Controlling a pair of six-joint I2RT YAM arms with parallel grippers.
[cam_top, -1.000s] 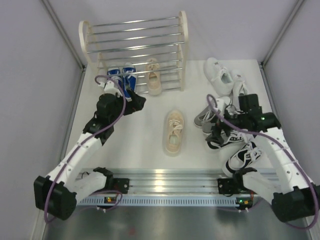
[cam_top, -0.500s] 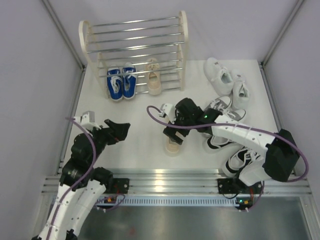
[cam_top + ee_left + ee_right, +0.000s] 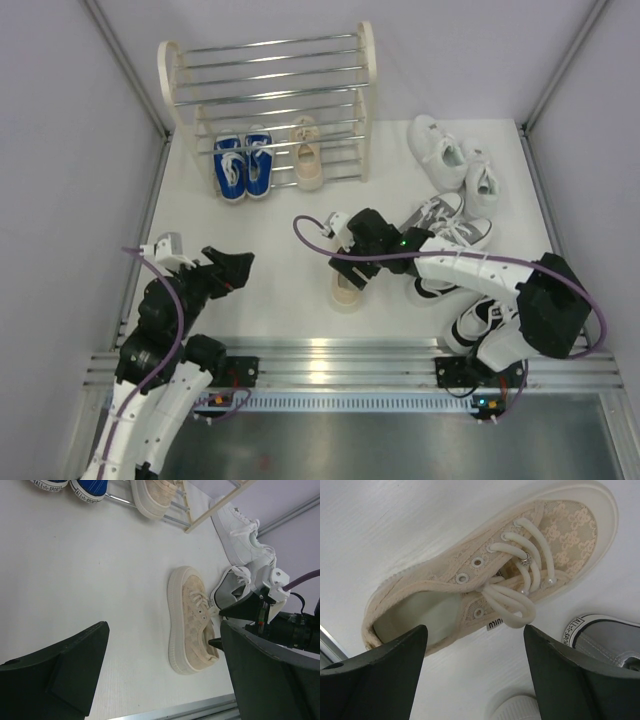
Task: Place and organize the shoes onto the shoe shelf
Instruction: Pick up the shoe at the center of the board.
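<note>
Right wrist view: right gripper (image 3: 475,630) has its jaws apart, with one finger (image 3: 380,670) at lower left of frame and the other at lower right. The loose beige shoe (image 3: 490,580) sits in the gap, opening and tongue between the fingers, toe toward upper right. Can't tell if the pads touch its sides.

Left wrist view: left gripper (image 3: 164,625) has its jaws wide apart with nothing between them. The loose beige shoe lies well beyond it at centre frame.

Room, top external view:
- The left gripper is at lower left, well apart from all the shoes.
- Bare table (image 3: 285,225) lies between it and the loose beige shoe at centre.
- The shoe shelf (image 3: 265,95) is at top of frame. Low in it, the blue pair (image 3: 243,167) sits on the left with the shelved beige shoe (image 3: 308,162) beside it.
- A gap remains between the shelved beige shoe and the shelf's right side panel.
- A grey shoe (image 3: 438,212) is near the loose beige shoe's right side.
- The shoes at right of frame are crowded against each other.

Count:
- blue: 2
- beige: 2 (one shelved, one loose)
- grey: 2
- white shoes (image 3: 455,160): 2
- black-and-white shoes (image 3: 487,318): 2, one partly under the right arm
- shelf: 1
</note>
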